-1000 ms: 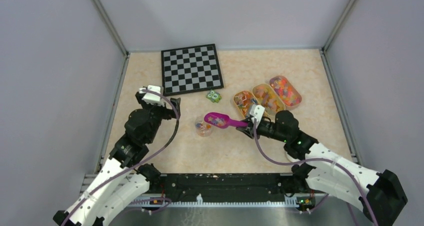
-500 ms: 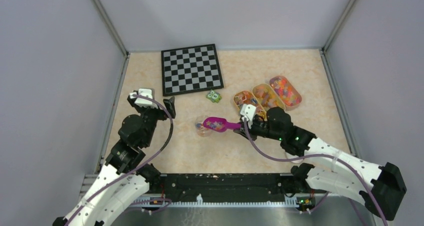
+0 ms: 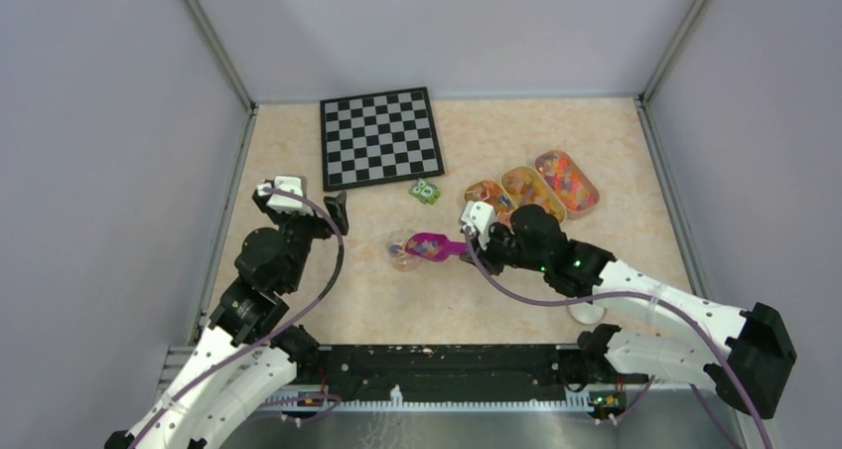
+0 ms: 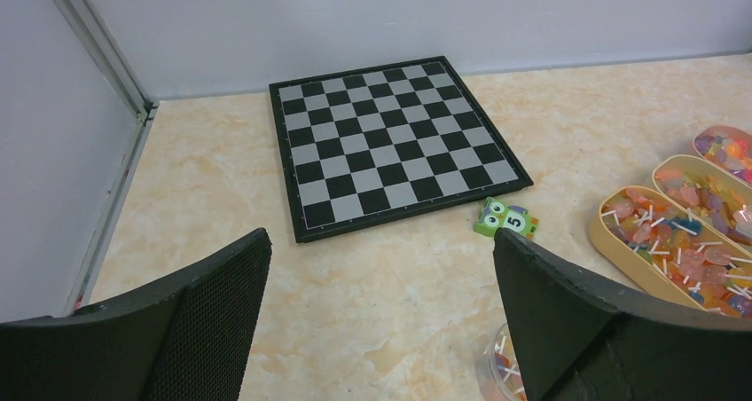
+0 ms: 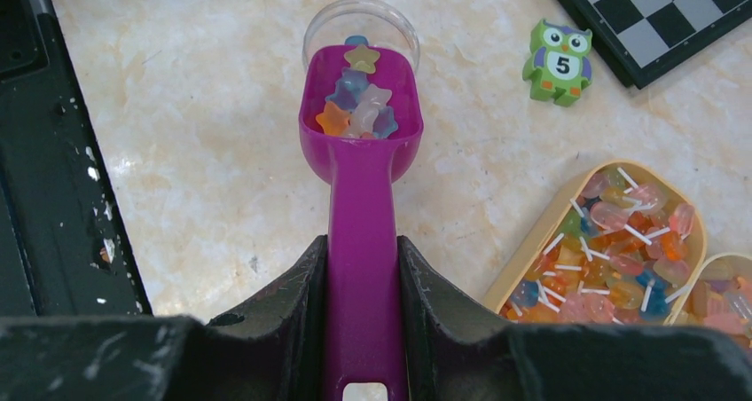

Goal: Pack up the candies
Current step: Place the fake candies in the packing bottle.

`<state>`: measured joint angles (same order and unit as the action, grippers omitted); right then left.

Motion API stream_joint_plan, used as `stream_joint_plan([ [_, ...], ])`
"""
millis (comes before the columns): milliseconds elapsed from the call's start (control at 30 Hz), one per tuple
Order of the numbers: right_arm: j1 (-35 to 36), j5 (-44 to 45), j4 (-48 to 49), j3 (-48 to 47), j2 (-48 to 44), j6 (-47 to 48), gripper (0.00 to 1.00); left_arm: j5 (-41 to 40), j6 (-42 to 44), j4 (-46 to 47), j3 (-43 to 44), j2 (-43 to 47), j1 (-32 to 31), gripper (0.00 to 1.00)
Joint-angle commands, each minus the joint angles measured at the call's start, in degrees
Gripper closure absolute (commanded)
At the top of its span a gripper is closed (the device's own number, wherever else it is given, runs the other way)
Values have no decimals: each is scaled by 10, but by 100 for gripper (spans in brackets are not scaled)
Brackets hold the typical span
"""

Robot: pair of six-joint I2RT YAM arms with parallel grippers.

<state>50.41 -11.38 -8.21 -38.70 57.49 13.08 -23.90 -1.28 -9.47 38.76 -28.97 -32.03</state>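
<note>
Right hand (image 5: 362, 277): clenched on the handle of the scoop (image 5: 362, 197), one finger flat against each side of the handle; fingers part-closed, only as wide as the handle.
Left hand (image 4: 379, 250): released, fingers spread fully wide, held above the left side of the bench (image 4: 204, 179), pointing toward the far wall.
Scoop: magenta plastic, smooth and glossy; flat straight handle widening to a deep rounded bowl with a square front lip; slot hole at the handle's near end.
Candies (image 5: 359, 104): a small heap in the scoop's bowl, star-shaped, translucent, in orange, yellow, blue and pale pink. More lay in the cup and filled the trays.
Cup (image 5: 359, 15): small, round, clear plastic, standing mid-bench; the scoop's lip hung over its rim. Contact between them could not be told.
Trays (image 3: 567, 182): three, oblong with rounded ends, tan plastic, side by side at the right, heaped with mixed candies, many on short white sticks.
Owl block (image 5: 557, 61): green, owl-faced, marked 5, between the chessboard and the cup.
Chessboard (image 4: 390, 144): flat, black and grey squares, black border, at the far left.
Bench: beige, marbled, matte.
</note>
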Motion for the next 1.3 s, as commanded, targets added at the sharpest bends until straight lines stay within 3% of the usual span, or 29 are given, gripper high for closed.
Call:
stream_joint_plan([
  [0,10,14,-13,-58,8,8,100,-6,7,26,-3,8,-1,1],
  [1267,71,102,-162,-196,102,23,100,-10,7,26,-2,3,-1,1],
])
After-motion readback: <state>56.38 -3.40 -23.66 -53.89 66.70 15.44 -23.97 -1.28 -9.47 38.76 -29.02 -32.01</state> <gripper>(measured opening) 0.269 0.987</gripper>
